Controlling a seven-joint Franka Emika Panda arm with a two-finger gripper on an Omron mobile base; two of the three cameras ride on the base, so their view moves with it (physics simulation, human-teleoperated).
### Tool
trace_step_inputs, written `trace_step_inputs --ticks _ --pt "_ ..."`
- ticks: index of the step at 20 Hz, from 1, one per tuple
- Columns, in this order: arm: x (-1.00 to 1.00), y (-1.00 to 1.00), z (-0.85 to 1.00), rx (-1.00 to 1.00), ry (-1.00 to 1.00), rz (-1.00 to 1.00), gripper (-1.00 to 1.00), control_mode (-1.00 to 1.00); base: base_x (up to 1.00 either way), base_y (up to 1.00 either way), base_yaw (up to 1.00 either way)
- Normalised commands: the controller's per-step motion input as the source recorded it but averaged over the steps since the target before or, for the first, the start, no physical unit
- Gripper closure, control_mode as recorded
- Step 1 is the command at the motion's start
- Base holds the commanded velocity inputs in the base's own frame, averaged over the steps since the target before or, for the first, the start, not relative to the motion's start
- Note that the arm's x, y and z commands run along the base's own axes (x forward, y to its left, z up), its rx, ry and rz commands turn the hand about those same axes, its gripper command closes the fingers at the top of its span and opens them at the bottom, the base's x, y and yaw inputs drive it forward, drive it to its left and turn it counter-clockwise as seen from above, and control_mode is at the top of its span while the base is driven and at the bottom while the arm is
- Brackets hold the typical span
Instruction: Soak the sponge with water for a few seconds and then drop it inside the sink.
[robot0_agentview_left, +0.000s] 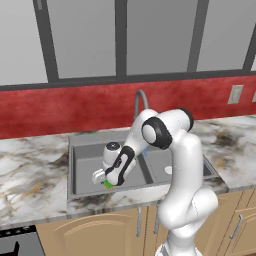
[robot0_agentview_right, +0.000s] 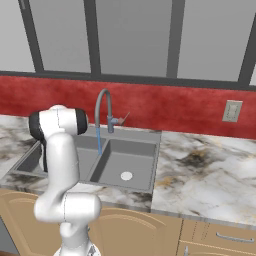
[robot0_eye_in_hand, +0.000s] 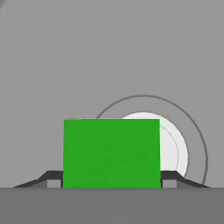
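Note:
The green sponge (robot0_eye_in_hand: 111, 151) sits between my gripper's (robot0_eye_in_hand: 111, 183) two dark fingertips, which press against its left and right sides. In the left base view the gripper (robot0_agentview_left: 106, 181) hangs low inside the left basin of the grey sink (robot0_agentview_left: 80, 142), with a bit of the green sponge (robot0_agentview_left: 108, 184) showing at its tip. Below the sponge lies the basin's round pale drain (robot0_eye_in_hand: 174, 151). A thin light-blue stream of water (robot0_agentview_right: 99, 141) falls from the arched faucet (robot0_agentview_right: 102, 107) near the central divider, apart from the sponge.
The right basin (robot0_agentview_right: 142, 152) holds a round drain (robot0_agentview_right: 126, 175). Marble counter (robot0_agentview_right: 200, 160) runs on both sides of the sink. A red backsplash with a wall outlet (robot0_agentview_right: 233, 111) stands behind. Wooden cabinet doors (robot0_agentview_left: 95, 235) are below the counter.

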Motion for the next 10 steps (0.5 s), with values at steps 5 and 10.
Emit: trace_step_inputs --ticks 5,10 --pt "0.00 0.00 0.00 0.00 0.00 0.00 -1.00 -1.00 0.00 0.00 0.00" --pt "0.00 -0.01 0.17 0.00 0.00 0.00 -1.00 -1.00 0.00 0.00 0.00"
